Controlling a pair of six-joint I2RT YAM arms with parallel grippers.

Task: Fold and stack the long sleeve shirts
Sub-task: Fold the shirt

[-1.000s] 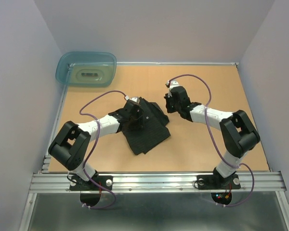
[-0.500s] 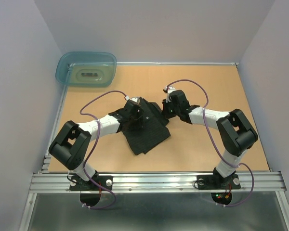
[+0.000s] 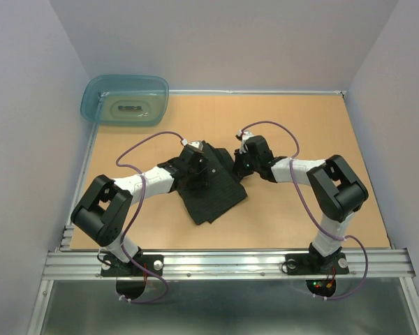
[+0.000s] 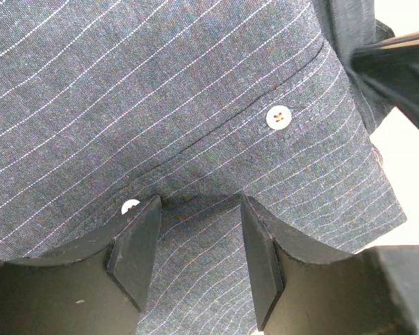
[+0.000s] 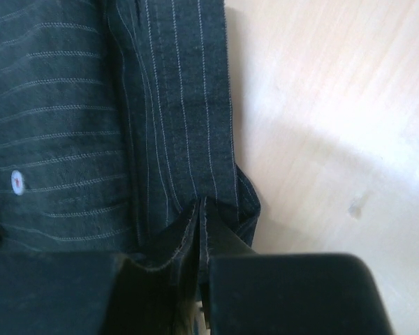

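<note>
The black pinstriped long sleeve shirt (image 3: 213,192) lies partly folded in the middle of the table. My left gripper (image 3: 199,167) is open and rests tips-down on its upper part; in the left wrist view the fingers (image 4: 199,202) straddle flat cloth (image 4: 195,91) beside a pale button (image 4: 278,116). My right gripper (image 3: 239,166) is at the shirt's upper right edge. In the right wrist view its jaws (image 5: 201,204) are shut and empty, with the tips at the hem of the shirt (image 5: 167,84).
A translucent teal tub (image 3: 126,100) stands at the far left corner. Bare wooden table (image 3: 321,132) lies to the right of and behind the shirt. Walls close in on the left, back and right. A metal rail (image 3: 223,262) runs along the near edge.
My right gripper has moved left and down from the bare table onto the shirt's right edge, already shut. The left arm and the shirt have stayed in place.
</note>
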